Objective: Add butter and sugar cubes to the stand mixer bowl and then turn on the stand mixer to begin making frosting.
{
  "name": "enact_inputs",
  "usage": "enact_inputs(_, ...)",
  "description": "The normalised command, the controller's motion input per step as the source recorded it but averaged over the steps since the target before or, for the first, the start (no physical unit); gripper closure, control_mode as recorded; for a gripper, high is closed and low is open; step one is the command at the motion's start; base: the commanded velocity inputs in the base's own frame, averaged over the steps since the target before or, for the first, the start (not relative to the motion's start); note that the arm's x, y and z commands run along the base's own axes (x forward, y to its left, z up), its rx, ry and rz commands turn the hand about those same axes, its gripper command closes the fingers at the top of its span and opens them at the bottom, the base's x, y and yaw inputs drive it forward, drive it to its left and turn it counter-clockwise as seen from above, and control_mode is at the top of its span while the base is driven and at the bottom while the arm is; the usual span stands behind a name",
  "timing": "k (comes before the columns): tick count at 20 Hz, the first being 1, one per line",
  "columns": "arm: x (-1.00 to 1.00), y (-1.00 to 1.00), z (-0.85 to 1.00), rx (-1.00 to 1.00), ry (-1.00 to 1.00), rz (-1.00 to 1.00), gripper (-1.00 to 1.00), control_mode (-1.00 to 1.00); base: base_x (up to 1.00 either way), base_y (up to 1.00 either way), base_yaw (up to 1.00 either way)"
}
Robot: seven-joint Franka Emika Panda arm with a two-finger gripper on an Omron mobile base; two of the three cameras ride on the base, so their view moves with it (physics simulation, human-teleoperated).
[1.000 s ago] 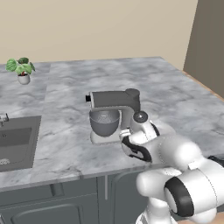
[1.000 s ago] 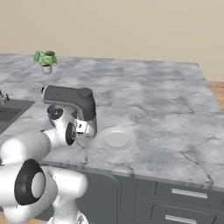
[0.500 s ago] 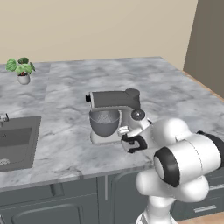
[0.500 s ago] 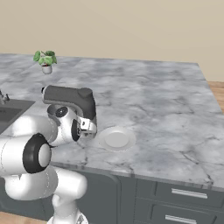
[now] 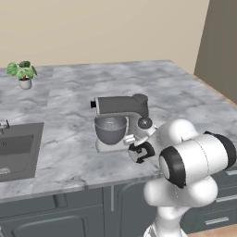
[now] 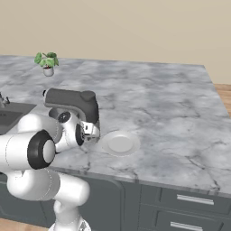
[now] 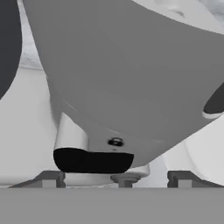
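The grey stand mixer (image 5: 121,107) (image 6: 72,100) stands near the counter's front edge, its stand mixer bowl (image 5: 110,130) under the head. My gripper (image 5: 138,152) (image 6: 92,131) hangs low at the mixer's right side, by its whitish base. In the hand view the mixer's grey body (image 7: 131,74) looms close, with a black knob (image 7: 93,161) just above and between my fingertips (image 7: 50,178). The gripper (image 7: 116,179) is open with nothing in it. The butter and the sugar cubes are out of view.
A round white plate (image 6: 119,144) lies on the marble counter just right of the mixer. A sink (image 5: 16,148) is set into the counter at the left. A small potted plant (image 5: 22,73) stands at the back left. Drawers (image 6: 189,198) sit below the counter's front edge.
The arm's elbow has swung up and around behind the hand. The hand has stayed low beside the mixer's base. The jaws have narrowed very slightly.
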Motion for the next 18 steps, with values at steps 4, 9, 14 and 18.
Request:
enact_inputs(4, 0.2, 0.0, -0.19, 0.0, 0.0, 0.0, 1.0, -1.0, 0.0, 0.0, 0.0)
enact_inputs(9, 0.08, -0.3, -0.1, 0.0, 0.01, 0.0, 1.0, -1.0, 0.0, 0.0, 0.0)
enact_inputs(14, 0.01, -0.39, 0.0, 0.0, 0.04, 0.0, 1.0, -1.0, 0.0, 0.0, 0.0)
enact_inputs(18, 0.0, -0.29, 0.0, 0.0, 0.02, 0.0, 1.0, -1.0, 0.0, 0.0, 0.0)
